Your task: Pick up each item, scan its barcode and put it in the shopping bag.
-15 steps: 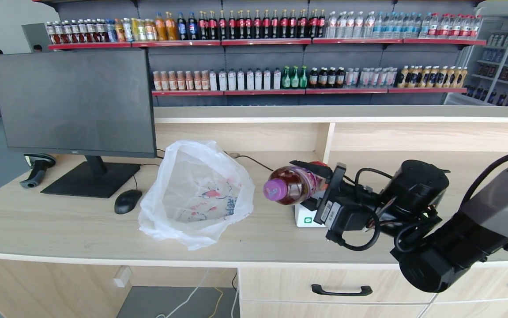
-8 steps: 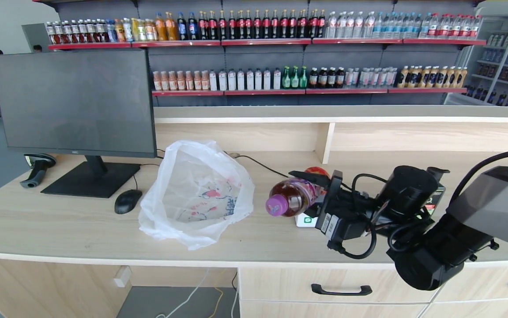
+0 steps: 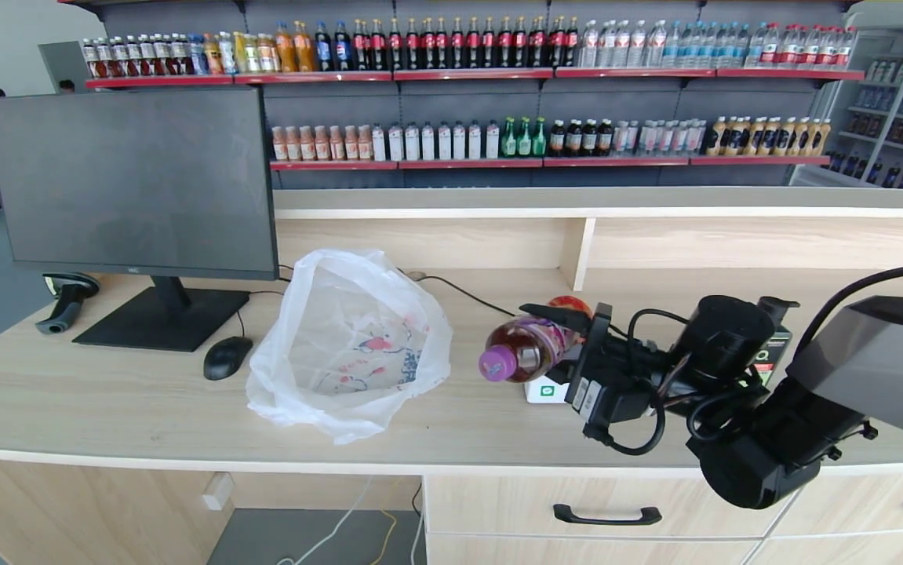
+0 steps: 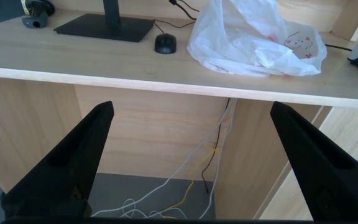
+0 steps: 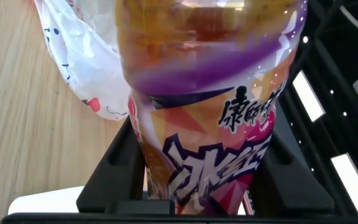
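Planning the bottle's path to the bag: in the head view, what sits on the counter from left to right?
Handheld scanner → mouse → shopping bag → bottle, held in the right arm's jaws.

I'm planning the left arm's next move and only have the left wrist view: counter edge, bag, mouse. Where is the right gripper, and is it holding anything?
Observer: The right gripper is shut on a bottle of brown drink, held on its side just right of the shopping bag.
Operator: Which way does the cap point?
Observer: Its purple cap points toward the bag.
Operator: What's underneath it?
Observer: A small white box on the counter, partly hidden by the bottle and gripper.
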Controlling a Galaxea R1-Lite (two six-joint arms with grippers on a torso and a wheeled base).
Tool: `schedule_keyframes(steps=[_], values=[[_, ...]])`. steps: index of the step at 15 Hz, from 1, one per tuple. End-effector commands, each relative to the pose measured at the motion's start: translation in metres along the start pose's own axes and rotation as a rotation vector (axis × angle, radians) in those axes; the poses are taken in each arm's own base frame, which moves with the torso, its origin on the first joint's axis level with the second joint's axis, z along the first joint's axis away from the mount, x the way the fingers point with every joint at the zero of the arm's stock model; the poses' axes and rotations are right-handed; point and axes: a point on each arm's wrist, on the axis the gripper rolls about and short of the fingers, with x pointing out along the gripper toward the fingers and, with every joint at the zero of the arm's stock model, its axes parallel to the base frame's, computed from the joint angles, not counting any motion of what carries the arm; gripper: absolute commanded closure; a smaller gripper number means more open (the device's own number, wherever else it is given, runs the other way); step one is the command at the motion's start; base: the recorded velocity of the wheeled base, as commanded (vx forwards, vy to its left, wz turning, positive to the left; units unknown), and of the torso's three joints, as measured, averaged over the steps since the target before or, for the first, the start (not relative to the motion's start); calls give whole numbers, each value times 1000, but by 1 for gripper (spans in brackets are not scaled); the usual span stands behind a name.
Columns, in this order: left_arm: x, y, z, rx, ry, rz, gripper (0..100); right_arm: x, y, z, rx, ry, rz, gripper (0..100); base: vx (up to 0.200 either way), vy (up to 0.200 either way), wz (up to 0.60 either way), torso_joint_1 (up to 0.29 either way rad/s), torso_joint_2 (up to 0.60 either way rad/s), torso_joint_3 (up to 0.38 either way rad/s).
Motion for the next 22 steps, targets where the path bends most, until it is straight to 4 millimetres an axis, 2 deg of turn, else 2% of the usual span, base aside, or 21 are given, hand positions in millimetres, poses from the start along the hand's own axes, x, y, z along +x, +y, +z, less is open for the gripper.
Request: schedule_keyframes(steps=[1,7,22], values=[[0,0,0,0,-1,0,0,0,5,-3,9,4,9,100,0,0,0,0,0,0],[0,0,0,0,-1,0,0,-3,3,-11,-12,19,2,100,0,0,0,0,0,0],[0,0,0,-2,-1,0,0,-3,5,-10,-6,18,7,100,0,0,0,0,0,0]])
